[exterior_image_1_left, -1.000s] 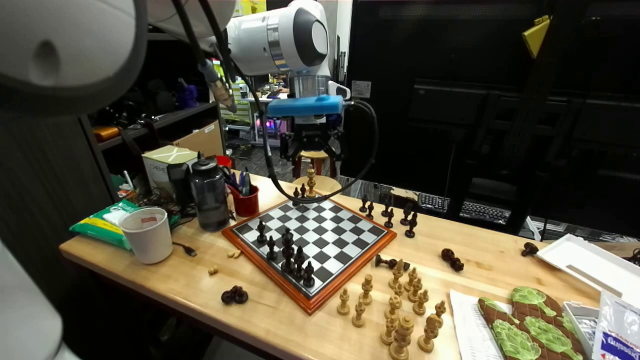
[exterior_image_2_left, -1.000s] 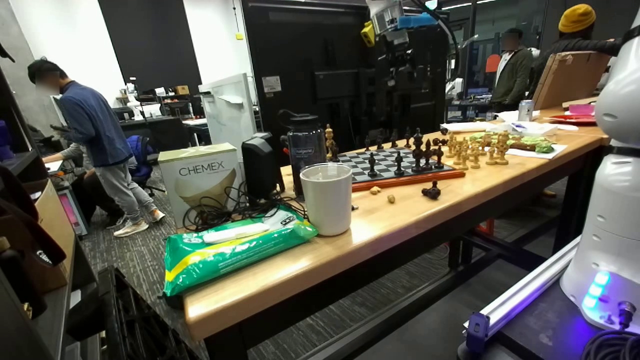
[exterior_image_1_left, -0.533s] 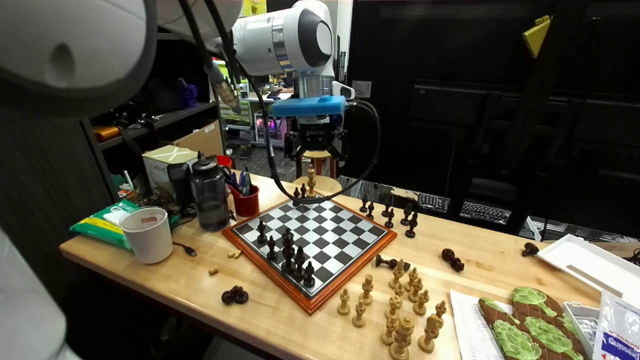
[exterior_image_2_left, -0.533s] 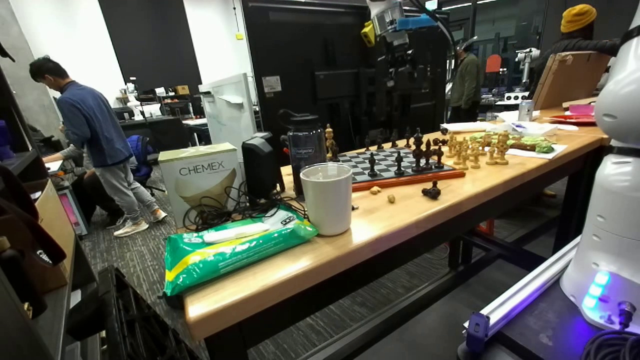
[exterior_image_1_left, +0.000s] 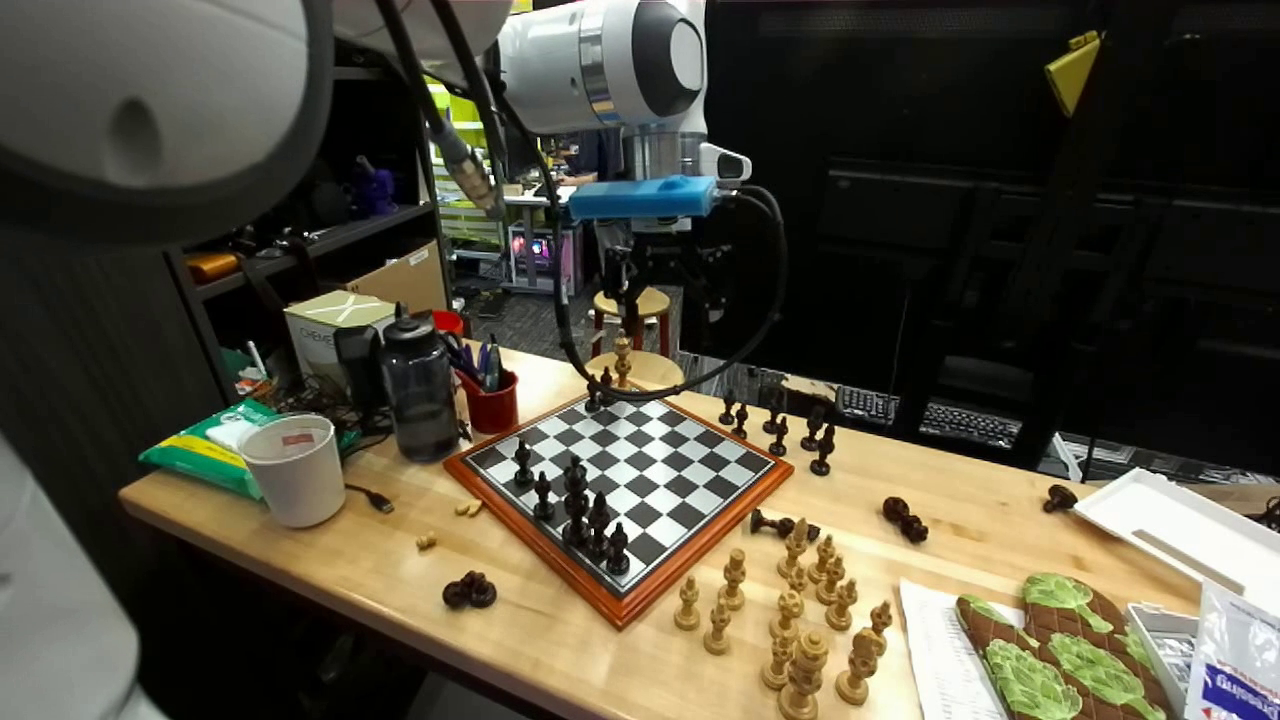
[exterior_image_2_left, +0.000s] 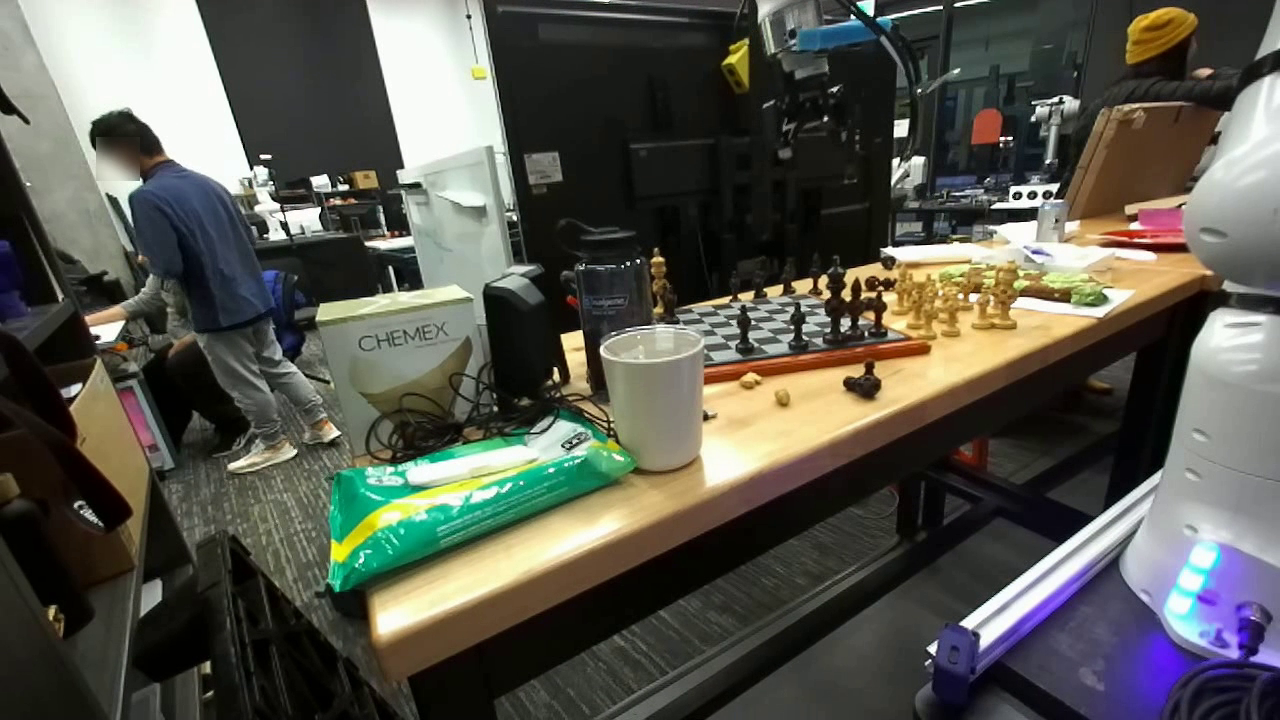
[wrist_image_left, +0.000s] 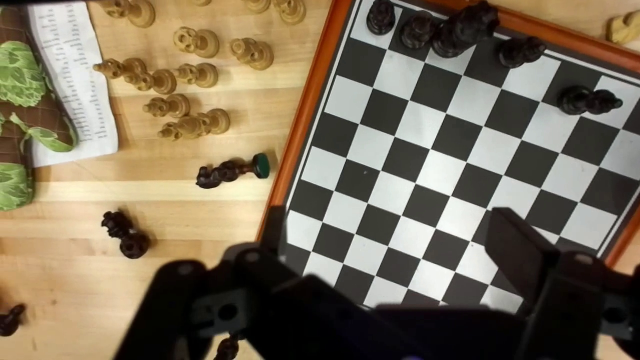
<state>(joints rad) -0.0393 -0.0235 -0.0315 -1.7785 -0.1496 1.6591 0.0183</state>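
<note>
Chessboard (exterior_image_1_left: 640, 465) flat on counter (exterior_image_1_left: 980, 505), dark pieces (exterior_image_1_left: 576, 500) crowded along near left edge; hand (wrist_image_left: 392, 235) overhead, spread wide, gripping nothing; any descent best slow and straight, cable (exterior_image_1_left: 640, 396) watched so its loop clears the dark pieces

Wooden table (exterior_image_1_left: 980, 500), chessboard (exterior_image_1_left: 660, 480) on it, pale chess pieces (exterior_image_1_left: 733, 580) beside

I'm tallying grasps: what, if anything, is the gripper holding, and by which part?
Nothing is held: the gripper hangs open, chessboard visible between its jaws.
</note>
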